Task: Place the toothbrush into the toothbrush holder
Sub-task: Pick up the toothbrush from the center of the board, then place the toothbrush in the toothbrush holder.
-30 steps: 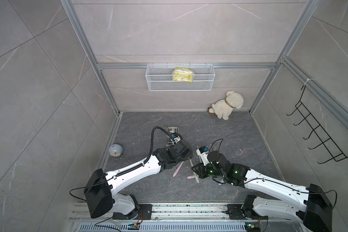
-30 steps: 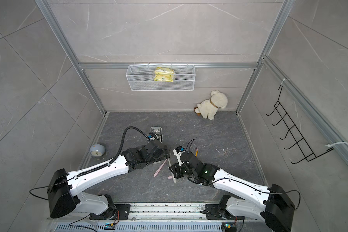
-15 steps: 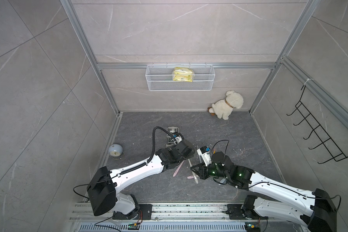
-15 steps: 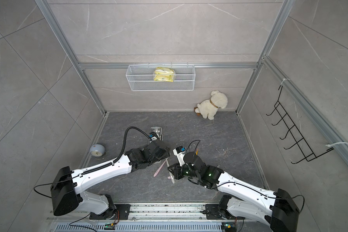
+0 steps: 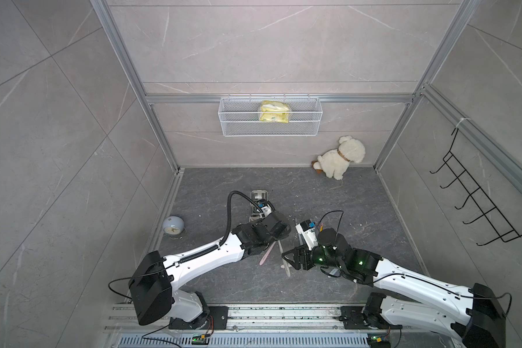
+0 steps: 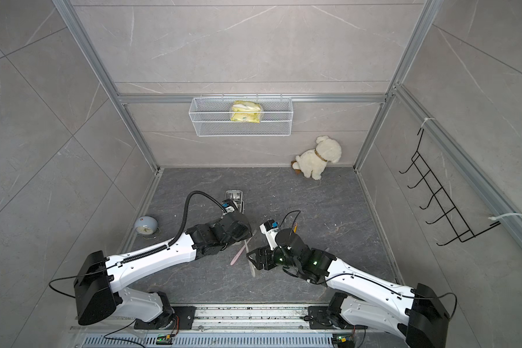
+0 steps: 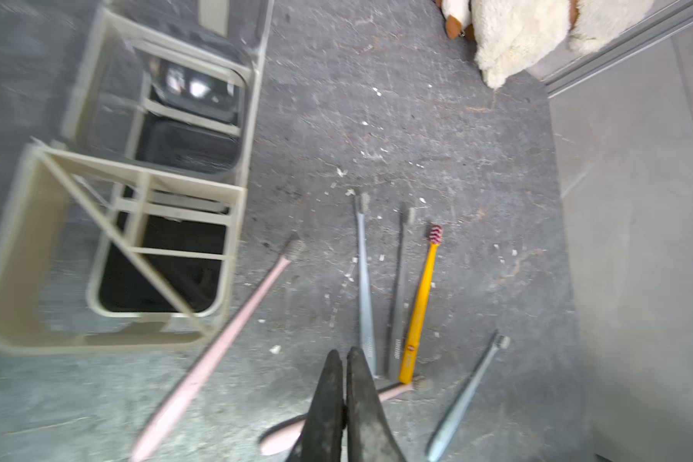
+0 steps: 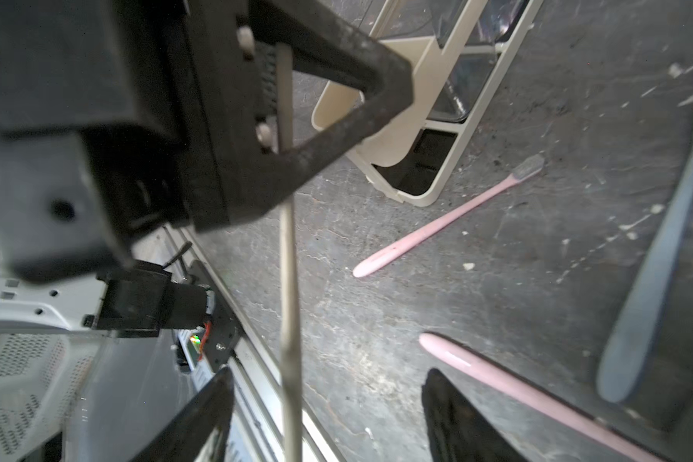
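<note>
- The step in hand is a pass: one tool gives the brush to the other.
- The left tool point(image 7: 344, 354) is closed. In the right wrist view it pinches a thin pale brush point(image 8: 287, 280) partway along its handle.
- The right tool point(image 8: 327, 374) is open. Its fingers stand on each side of the brush and do not seem to touch it.
- So the brush hangs from the left tool, between the two arms. It is on the side of the floor point(image 5: 329, 192) where the arms stand. I think it is off the floor.
- The holder point(image 7: 193, 188) stands on the floor, a bit left of the middle, just past the left tool. The brush is near it but not in it.
- A pink brush point(image 8: 449, 224) lies on the floor just beside the holder's near end. A yellow brush point(image 7: 419, 308) lies with others further right.
- Next, I think, the right tool should back away without bumping the brush. Then the left tool must carry the brush over the holder, point one end down and let it drop into a box. The boxes are narrow, so the aim must be good.
- A second ago the right tool was shut and the left tool was open. Now they have swapped. The left arm has come a little closer to the right one. The pink brush has not moved.
</note>
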Available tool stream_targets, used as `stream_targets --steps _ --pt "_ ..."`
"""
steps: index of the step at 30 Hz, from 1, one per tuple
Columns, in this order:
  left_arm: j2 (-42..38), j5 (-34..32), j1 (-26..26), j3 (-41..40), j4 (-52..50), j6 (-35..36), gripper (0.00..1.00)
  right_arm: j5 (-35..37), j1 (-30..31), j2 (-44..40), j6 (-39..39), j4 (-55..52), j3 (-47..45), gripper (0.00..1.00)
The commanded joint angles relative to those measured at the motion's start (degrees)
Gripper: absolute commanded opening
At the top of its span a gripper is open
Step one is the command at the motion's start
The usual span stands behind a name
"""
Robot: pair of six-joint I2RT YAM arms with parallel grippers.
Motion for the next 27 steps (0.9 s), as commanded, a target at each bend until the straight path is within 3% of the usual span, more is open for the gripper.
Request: stream_targets --steps 1,4,6,8,14,22,27 --pt "-4.75 -7.9 1.65 6.09 -3.32 11.31 0.0 5.66 0.17 -4.08 -2.75 -5.56 1.0 0.8" --pt "-6.47 -16.18 1.69 7.05 7.55 29.28 0.0 7.11 0.18 -5.13 -3.1 -5.82 -0.19 0.81" --pt "-7.76 -16.91 1.79 2.24 24.6 43.56 0.0 7.74 0.19 -5.1 -2.85 -4.61 -1.37 0.81" --pt "-7.32 -17.53 3.18 -0.07 34.67 50.35 0.0 7.94 0.2 -4.47 -2.47 -2.9 -2.8 0.81" --pt "-1.23 -17.79 6.65 -0.08 46.49 56.07 0.0 7.8 0.2 -0.31 -2.68 0.26 -4.0 0.82" --pt "4.27 -18.29 10.56 -4.75 59.85 56.11 0.0 9.18 0.2 1.42 -4.76 0.85 -3.48 0.82" --pt "6.68 -17.89 11.51 -6.21 63.06 55.69 0.0 10.25 0.19 1.52 -5.33 1.29 -4.38 0.82"
